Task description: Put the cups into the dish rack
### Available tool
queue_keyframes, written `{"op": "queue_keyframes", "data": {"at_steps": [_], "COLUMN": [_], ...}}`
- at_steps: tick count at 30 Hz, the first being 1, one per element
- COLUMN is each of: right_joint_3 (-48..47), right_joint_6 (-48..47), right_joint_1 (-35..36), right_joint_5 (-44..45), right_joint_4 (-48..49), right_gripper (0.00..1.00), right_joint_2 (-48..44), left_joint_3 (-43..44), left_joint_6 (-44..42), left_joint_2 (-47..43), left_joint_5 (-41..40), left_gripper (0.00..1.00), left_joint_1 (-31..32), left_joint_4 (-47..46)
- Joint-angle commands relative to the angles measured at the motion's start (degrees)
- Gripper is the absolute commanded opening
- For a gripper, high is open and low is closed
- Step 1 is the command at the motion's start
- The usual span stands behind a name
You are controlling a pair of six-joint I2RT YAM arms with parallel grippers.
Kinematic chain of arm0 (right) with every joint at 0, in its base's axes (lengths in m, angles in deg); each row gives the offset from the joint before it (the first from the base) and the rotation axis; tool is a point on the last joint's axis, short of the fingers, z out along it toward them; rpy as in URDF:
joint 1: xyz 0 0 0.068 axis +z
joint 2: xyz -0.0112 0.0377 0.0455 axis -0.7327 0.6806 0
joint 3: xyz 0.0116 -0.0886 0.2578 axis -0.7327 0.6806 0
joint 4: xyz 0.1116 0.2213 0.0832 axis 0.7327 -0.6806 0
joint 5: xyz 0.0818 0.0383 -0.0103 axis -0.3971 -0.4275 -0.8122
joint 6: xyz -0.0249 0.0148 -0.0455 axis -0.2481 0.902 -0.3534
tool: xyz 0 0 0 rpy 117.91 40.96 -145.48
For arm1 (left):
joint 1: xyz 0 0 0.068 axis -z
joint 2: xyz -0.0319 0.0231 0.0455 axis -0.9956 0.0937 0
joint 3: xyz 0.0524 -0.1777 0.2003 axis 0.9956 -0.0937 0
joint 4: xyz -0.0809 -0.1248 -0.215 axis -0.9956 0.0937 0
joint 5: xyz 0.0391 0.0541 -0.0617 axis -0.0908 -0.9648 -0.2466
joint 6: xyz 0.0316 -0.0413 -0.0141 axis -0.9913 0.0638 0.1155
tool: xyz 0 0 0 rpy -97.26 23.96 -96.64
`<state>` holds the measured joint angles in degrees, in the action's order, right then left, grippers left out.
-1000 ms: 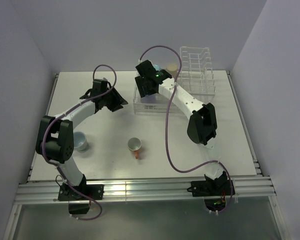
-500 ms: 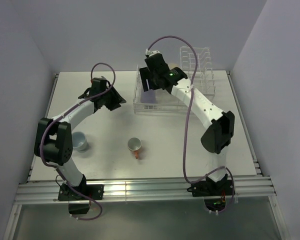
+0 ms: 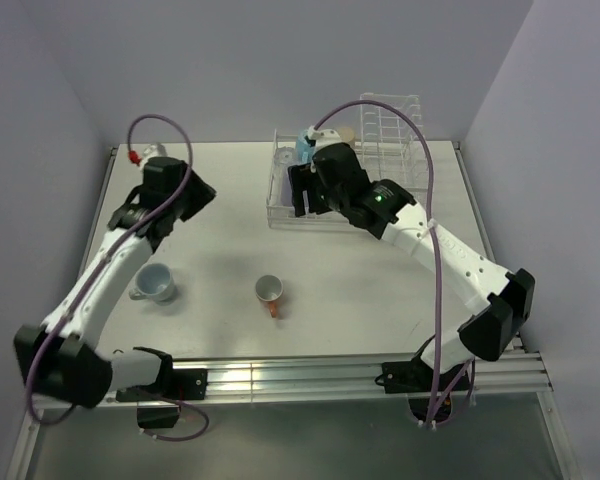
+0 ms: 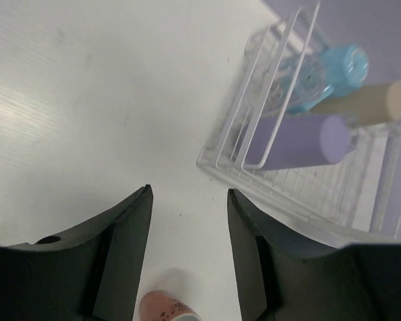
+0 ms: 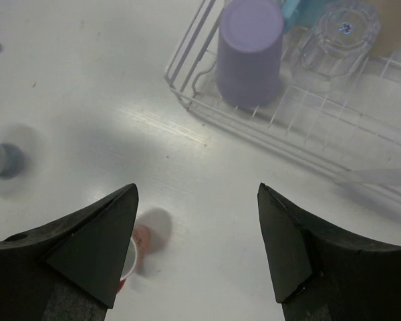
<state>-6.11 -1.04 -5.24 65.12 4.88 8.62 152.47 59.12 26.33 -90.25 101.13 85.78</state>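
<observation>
Both grippers stand parted with nothing between their fingers: the left gripper [image 4: 187, 200] is over the table [image 3: 380, 290] at about 10 o'clock. The right gripper [image 5: 197, 194] is near the front-left corner of the dish rack [image 3: 390, 130], which sits at 1 o'clock. In the rack's low section are the purple cup [image 5: 249, 50], light blue cup [image 4: 327, 73], tan cup [image 4: 361, 107] and a clear glass [image 5: 337, 33], perhaps two, as the bars blur them. Out on the table, the grey-blue mug [image 3: 158, 283] is at 8 o'clock and the orange-handled mug [image 3: 269, 291] at 6 o'clock, well apart.
</observation>
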Motion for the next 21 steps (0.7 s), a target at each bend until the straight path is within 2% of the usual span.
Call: {"op": "queue_keyframes", "data": {"at_steps": [1,3,6,14,21], "right_joint_3": [3.53,4.5,6.87,14.17,18.83], "right_joint_6": [2.59,3.82,4.52,4.0,4.44], "right_joint_1": [1.81,2.78,4.45,5.42,4.63], "right_joint_5": [-0.28,0.25,-0.8,-0.19,-1.42], "right_joint_4": [5.46,5.73,7.92,11.8,14.78], "right_gripper": [0.8,0.8,0.8,0.81,0.81], "right_joint_2": [-3.79,-4.32,-5.38,-9.24,-11.09], "left_joint_3": [1.13,1.22,-1.14,-7.83,-10.38], "left_joint_6": [-1.99,-1.99,-1.73,-0.41,0.73], "left_joint_2": [-9.65,-11.69,-14.68,-18.9,-16.88], "left_joint_5": [-13.02,-14.35,-14.97,-17.34,-18.48], "left_gripper": [0.55,0.55,0.53,0.53,0.53], "left_joint_1": [-0.86,-2.88,-4.73,-6.05,-6.14], "left_joint_4": [12.25,19.09,23.52,27.13,28.36]}}
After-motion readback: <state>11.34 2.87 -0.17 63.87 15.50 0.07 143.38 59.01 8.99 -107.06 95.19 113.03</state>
